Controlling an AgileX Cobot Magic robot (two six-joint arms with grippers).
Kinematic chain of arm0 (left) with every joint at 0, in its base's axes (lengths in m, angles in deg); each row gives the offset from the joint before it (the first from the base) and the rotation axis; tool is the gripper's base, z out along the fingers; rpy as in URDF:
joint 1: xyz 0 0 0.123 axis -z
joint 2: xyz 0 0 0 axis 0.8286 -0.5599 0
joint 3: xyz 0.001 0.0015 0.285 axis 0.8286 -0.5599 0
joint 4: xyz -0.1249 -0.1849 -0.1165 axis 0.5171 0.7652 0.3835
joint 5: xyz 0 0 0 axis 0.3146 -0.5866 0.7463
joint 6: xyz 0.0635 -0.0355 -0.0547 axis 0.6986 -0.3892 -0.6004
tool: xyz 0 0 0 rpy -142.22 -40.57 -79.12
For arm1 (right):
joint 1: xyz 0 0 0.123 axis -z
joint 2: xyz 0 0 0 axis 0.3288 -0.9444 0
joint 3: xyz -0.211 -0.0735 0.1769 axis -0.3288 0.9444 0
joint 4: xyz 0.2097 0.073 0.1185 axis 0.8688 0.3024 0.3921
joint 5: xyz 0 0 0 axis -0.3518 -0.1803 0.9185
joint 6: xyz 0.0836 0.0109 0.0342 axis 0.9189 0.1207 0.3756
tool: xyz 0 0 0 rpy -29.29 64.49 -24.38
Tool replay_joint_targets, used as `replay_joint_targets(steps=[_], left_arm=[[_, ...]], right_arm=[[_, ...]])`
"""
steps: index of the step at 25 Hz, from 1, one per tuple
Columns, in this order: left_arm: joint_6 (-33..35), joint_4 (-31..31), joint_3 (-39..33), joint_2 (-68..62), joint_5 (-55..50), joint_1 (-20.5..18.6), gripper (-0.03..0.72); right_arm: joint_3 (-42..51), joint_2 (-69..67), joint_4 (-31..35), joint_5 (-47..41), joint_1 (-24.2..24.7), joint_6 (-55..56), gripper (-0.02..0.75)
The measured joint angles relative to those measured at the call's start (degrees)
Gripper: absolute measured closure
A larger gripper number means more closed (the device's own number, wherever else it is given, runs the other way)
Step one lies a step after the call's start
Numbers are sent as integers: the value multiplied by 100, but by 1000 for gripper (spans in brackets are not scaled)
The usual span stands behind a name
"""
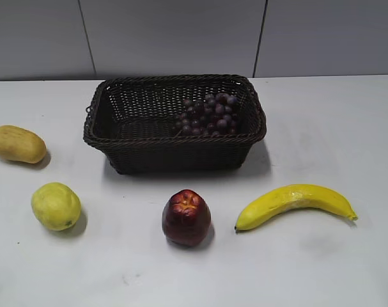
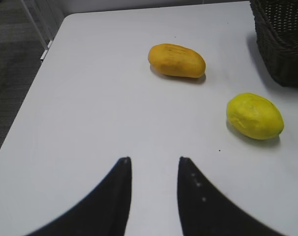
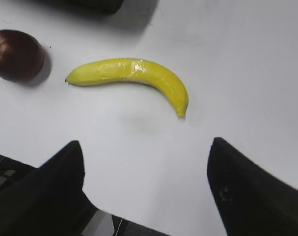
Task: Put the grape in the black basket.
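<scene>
The grape (image 1: 208,114), a bunch of small dark red-purple grapes, lies inside the black basket (image 1: 126,144) toward its right end. The basket stands at the back middle of the white table; its corner shows in the left wrist view (image 2: 281,44). Of my arms, only a tip of the right gripper shows at the right edge of the exterior view. My left gripper (image 2: 153,160) is open and empty over bare table at the left side. My right gripper (image 3: 146,145) is wide open and empty, over the table's near edge in front of the banana.
A banana (image 1: 296,203) (image 3: 134,76) lies front right. A dark red apple (image 1: 186,217) (image 3: 16,54) sits front middle. A yellow-green round fruit (image 1: 55,206) (image 2: 255,116) and an orange-yellow mango (image 1: 16,144) (image 2: 176,60) lie at the left.
</scene>
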Motion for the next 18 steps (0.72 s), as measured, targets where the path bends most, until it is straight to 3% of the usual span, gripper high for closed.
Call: replay_joint_targets(steps=[13, 18], left_arm=[[0, 0, 0, 0, 0, 0, 452], [0, 0, 0, 0, 0, 0, 452]], right_arm=[[2347, 2742, -189, -5, 0, 53, 145], [2558, 3097, -231, -35, 0, 53, 146]])
